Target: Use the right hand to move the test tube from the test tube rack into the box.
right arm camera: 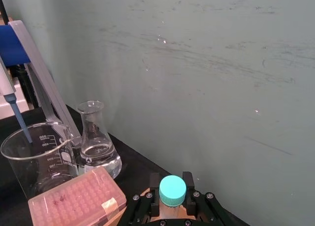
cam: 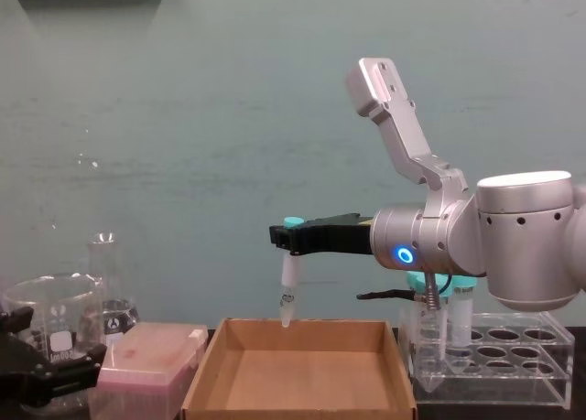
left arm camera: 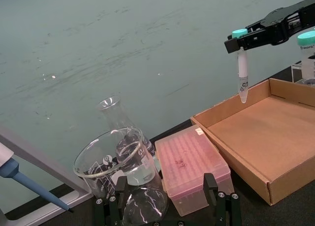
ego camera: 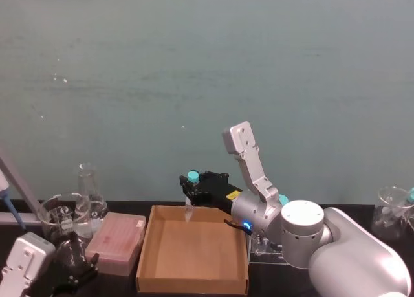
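**Right hand at centre frame, tube above the box.** In the chest view I see the right hand (cam: 291,239) reaching from the right edge toward mid-frame, with its blue ring lit. Its black jaws are clamped on the test tube (cam: 288,287) just below the teal cap. The tube hangs upright, its conical tip about level with the rim of the box (cam: 302,324) and over the box's far edge. In the left wrist view the tip is clear of the cardboard floor.

The test tube rack (cam: 499,356) stands at lower right, just beside the box. It holds wider teal-capped tubes (cam: 462,315).

To the left of the box lie a pink lidded box (cam: 146,356), a beaker (cam: 50,324) and a conical flask (cam: 108,292).

The left gripper (left arm camera: 163,206) rests at the lower left of the head view, its jaws standing apart.
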Controlling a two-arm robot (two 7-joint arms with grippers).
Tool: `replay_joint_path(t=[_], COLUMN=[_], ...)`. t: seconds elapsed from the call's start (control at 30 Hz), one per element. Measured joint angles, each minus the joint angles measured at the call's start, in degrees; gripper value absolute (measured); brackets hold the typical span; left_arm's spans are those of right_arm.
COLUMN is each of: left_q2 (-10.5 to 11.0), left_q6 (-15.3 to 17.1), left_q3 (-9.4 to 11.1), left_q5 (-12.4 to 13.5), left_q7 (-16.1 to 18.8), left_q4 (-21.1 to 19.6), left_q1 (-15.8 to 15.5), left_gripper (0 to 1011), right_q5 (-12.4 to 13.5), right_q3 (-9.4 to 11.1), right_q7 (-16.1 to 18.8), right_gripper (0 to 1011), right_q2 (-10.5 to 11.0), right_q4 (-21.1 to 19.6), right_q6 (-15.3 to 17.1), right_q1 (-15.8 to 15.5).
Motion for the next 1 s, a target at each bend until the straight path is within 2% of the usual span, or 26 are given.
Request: replay_joint_path(t=[0.13, 0.6, 0.7, 0.73, 0.83, 0.93, 1.0], left_q2=[0.0, 0.0, 0.0, 0.0, 0.0, 0.0, 0.0], left_q6=[0.0, 0.0, 0.0, 0.0, 0.0, 0.0, 0.0], left_q3=[0.0, 0.0, 0.0, 0.0, 0.0, 0.0, 0.0], left_q5=[0.0, 0.0, 0.0, 0.0, 0.0, 0.0, 0.0], left_q7=[0.0, 0.0, 0.0, 0.0, 0.0, 0.0, 0.0], left_q4=[0.0, 0.0, 0.0, 0.0, 0.0, 0.0, 0.0], left_q1=[0.0, 0.0, 0.0, 0.0, 0.0, 0.0, 0.0], left_gripper=[1000, 1000, 1000, 1000, 1000, 1000, 1000], right_q5=[0.0, 0.2, 0.2, 0.2, 0.2, 0.2, 0.0], right_q3=[0.0, -0.1, -0.1, -0.1, -0.1, -0.1, 0.0], right_q7=[0.0, 0.0, 0.0, 0.0, 0.0, 0.0, 0.0], right_gripper=[365, 821, 869, 927, 1000, 1000, 1000], right_q2=[0.0, 0.1, 0.1, 0.1, 0.1, 0.1, 0.5], right_q4=[-0.1, -0.2, -0.3, -0.3, -0.3, -0.3, -1.8], right_q6=[0.1, 0.2, 0.3, 0.3, 0.3, 0.3, 0.3], right_q1=[0.0, -0.1, -0.1, -0.2, -0.2, -0.2, -0.9])
